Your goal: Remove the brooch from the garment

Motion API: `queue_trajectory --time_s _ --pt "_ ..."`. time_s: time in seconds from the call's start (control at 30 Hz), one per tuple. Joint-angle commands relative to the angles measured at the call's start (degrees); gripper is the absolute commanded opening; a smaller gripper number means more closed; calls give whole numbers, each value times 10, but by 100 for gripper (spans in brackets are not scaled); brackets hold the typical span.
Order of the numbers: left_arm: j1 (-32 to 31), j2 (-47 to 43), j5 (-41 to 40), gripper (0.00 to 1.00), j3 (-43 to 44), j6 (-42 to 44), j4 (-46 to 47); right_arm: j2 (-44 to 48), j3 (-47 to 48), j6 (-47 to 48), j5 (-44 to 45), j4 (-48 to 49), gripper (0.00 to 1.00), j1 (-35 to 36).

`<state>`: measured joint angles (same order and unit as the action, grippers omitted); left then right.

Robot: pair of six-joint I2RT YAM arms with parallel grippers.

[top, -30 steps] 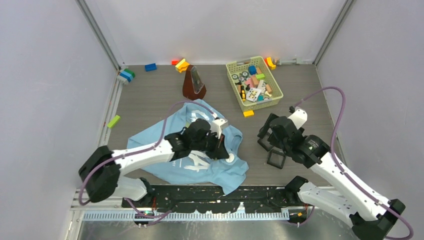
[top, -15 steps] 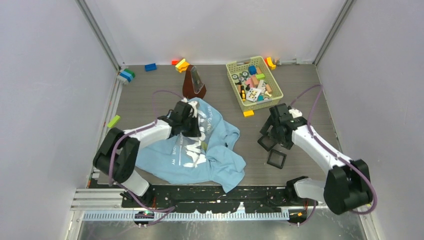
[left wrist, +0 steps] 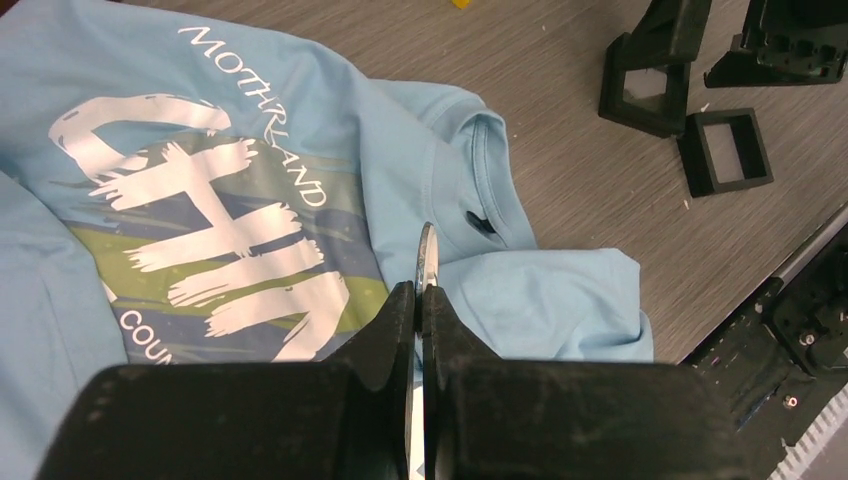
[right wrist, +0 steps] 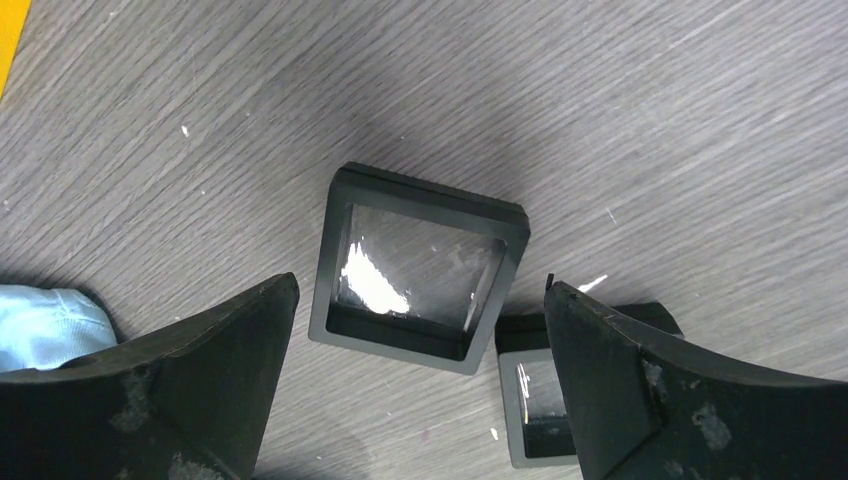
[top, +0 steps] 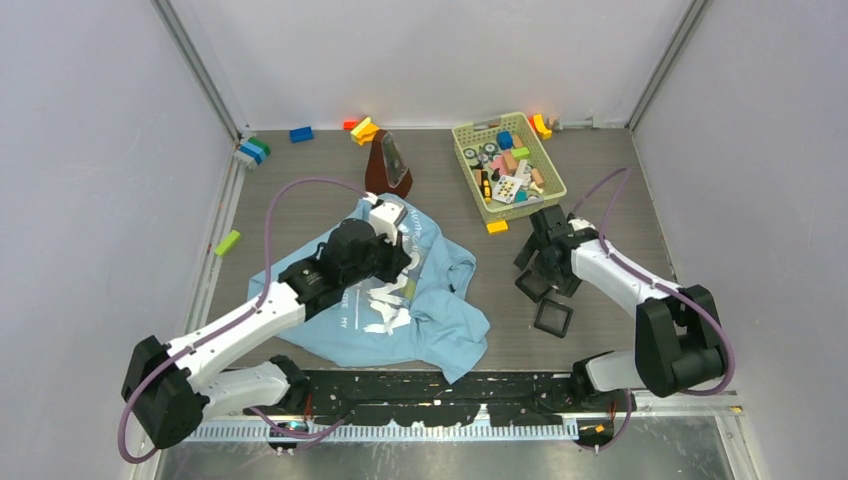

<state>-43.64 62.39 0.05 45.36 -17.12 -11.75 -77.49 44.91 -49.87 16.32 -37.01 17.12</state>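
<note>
My left gripper [left wrist: 421,292] hovered above the shirt [left wrist: 420,160], pinched shut on the thin, pale brooch [left wrist: 427,250]; my right gripper [right wrist: 420,286] stood spread over a black tray [right wrist: 428,196].

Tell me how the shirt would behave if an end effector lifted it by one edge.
The shirt is likely floppy: it lies bunched in soft folds, so the rest would drape and drag. It looks like thin cloth, so it is probably light. If pushed, it would likely wrinkle up rather than slide whole.
</note>
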Motion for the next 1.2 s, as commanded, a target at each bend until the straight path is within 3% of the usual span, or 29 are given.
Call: queue_trajectory --time_s 0.0,0.23,0.43,0.5,0.57,0.87,1.03,1.17 --pt "2 -16 25 0 -35 25 45 -23 17 -4 1 44 100 -2" --pt "-2 -64 26 0 -104 42 138 -51 25 -5 -1 48 99 -3" --pt "-2 -80 24 0 -118 45 146 -49 30 -3 -17 43 86 -2" --pt "-2 -78 24 0 -121 45 146 -40 32 4 -28 39 76 -2" --pt "-2 -76 34 0 -126 45 151 -26 34 21 -55 41 66 -2" --pt "-4 -109 118 0 -183 22 241 71 48 108 -282 72 53 -2" --pt "-26 -123 92 0 -222 30 321 104 18 93 -433 150 44 3" --pt "-71 -131 54 0 -259 76 404 104 20 84 -439 153 39 35"
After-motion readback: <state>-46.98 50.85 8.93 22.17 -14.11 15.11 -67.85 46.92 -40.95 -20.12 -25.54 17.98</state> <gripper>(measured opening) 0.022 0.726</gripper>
